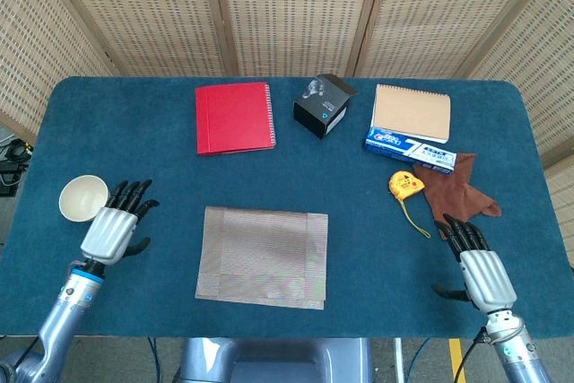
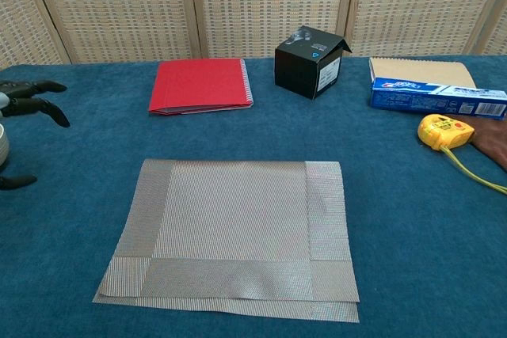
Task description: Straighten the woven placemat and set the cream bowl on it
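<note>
The woven grey placemat [image 1: 262,256] [image 2: 238,235] lies near the table's front middle, slightly skewed, with a second layer showing along its front edge. The cream bowl [image 1: 83,197] stands upright and empty on the blue cloth at the left; in the chest view only a sliver of the bowl [image 2: 2,146] shows at the frame's edge. My left hand [image 1: 115,226] [image 2: 28,100] hovers between bowl and mat, fingers spread, holding nothing and just clear of the bowl. My right hand [image 1: 477,266] hovers open at the front right, empty.
At the back lie a red notebook [image 1: 234,117], a black box [image 1: 322,106], a tan notebook [image 1: 412,112] and a toothpaste box [image 1: 411,151]. A yellow tape measure [image 1: 404,185] and a brown cloth [image 1: 457,190] sit just ahead of my right hand.
</note>
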You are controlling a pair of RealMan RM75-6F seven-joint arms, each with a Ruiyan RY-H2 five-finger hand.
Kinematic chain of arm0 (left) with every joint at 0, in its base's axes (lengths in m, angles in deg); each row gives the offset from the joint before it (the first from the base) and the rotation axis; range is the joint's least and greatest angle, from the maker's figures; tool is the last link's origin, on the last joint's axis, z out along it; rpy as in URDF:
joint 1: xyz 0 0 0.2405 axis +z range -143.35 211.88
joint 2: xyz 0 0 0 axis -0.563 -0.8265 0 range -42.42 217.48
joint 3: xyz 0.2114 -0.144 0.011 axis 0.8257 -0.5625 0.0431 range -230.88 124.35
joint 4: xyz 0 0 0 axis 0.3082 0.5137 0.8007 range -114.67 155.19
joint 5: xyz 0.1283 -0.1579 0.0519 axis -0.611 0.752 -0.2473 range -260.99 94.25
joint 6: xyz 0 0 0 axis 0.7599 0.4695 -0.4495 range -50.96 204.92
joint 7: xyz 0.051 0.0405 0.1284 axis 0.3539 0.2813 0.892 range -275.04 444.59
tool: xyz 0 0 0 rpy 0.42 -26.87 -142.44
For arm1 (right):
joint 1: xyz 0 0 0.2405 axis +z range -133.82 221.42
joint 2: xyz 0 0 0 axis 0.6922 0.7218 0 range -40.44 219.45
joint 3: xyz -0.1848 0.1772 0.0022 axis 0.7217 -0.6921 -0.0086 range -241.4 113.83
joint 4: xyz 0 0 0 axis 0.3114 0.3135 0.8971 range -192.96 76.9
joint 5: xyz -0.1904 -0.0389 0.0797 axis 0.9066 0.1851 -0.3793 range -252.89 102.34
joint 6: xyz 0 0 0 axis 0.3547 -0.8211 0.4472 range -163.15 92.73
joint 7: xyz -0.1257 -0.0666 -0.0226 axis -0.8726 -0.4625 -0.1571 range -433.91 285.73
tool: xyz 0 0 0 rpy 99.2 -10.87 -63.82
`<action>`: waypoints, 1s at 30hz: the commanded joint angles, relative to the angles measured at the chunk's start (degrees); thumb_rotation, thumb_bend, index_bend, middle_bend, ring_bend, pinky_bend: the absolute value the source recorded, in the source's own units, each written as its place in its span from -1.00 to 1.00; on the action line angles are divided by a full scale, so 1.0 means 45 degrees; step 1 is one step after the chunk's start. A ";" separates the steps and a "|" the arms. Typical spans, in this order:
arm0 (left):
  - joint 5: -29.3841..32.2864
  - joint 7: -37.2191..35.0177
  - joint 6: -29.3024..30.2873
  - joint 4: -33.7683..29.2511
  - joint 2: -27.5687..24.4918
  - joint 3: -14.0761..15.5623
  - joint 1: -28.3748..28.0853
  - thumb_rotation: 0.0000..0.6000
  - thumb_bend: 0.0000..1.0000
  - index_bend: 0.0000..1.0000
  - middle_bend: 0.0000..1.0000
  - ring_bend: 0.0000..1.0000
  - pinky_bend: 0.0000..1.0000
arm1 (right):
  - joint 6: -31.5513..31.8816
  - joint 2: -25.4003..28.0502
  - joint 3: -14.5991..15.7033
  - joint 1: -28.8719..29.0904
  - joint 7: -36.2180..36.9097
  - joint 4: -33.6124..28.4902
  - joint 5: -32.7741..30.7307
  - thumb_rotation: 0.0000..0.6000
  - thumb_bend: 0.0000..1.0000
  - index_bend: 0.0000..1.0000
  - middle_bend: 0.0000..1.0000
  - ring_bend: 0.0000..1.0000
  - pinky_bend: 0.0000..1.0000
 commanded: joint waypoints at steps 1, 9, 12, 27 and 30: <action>-0.0404 0.0311 0.0020 -0.0171 0.0392 0.0326 0.0025 1.00 -0.54 -0.38 -1.00 -1.00 -1.00 | -0.0004 0.0010 0.0007 0.0000 0.0010 -0.0010 0.0007 1.00 -0.83 -0.84 -1.00 -1.00 -1.00; -0.1077 0.0826 -0.0341 -0.0188 0.1094 0.0994 0.0032 1.00 -0.50 -0.19 -1.00 -1.00 -1.00 | -0.0012 0.0046 0.0010 -0.0006 0.0036 -0.0049 -0.0010 1.00 -0.84 -0.84 -1.00 -1.00 -1.00; -0.1379 0.1032 -0.0438 -0.0291 0.1207 0.1322 0.0082 1.00 -0.49 -0.19 -1.00 -1.00 -1.00 | -0.0024 0.0061 -0.0010 0.0000 0.0058 -0.0047 -0.0046 1.00 -0.84 -0.84 -1.00 -1.00 -1.00; -0.2402 0.1830 -0.0492 -0.0692 0.1441 0.2211 0.0367 1.00 -0.49 -0.20 -1.00 -1.00 -1.00 | -0.0002 0.0144 -0.0022 -0.0006 0.0185 -0.0125 -0.0033 1.00 -0.83 -0.84 -1.00 -1.00 -1.00; -0.2490 0.1993 -0.0485 -0.0700 0.1463 0.2288 0.0442 1.00 -0.49 -0.19 -1.00 -1.00 -1.00 | 0.0004 0.0167 -0.0026 -0.0008 0.0215 -0.0141 -0.0034 1.00 -0.84 -0.84 -1.00 -1.00 -1.00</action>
